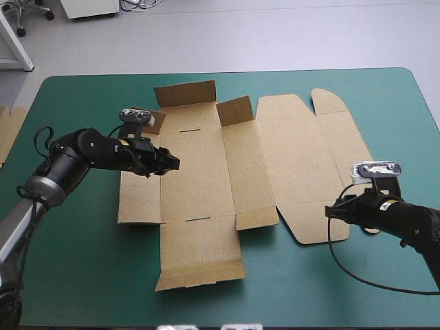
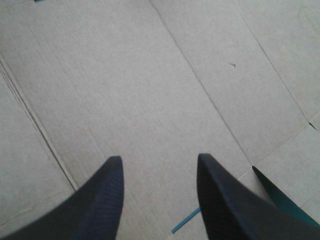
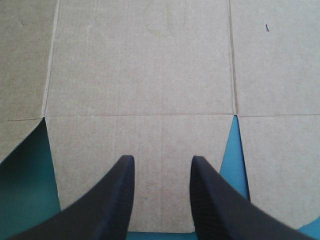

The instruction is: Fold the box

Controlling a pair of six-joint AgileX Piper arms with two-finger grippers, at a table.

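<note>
The brown box (image 1: pixel 206 179) lies as a cut sheet spread over the middle of the teal-green table, mostly flat. Two far flaps (image 1: pixel 184 93) stand slightly raised. My left gripper (image 1: pixel 172 163) hovers open over the sheet's left panels. In the left wrist view the left gripper (image 2: pixel 159 158) has nothing between its fingers, only flat board (image 2: pixel 150 75) ahead. My right gripper (image 1: pixel 331 212) is at the sheet's near right edge. In the right wrist view the right gripper (image 3: pixel 162 158) is open above an edge flap (image 3: pixel 140 145) with teal-green notches on both sides.
An edge of more brown board (image 1: pixel 10 130) shows at the table's left edge. Bare teal-green cover (image 1: pixel 82 275) runs along the near side and the near right corner.
</note>
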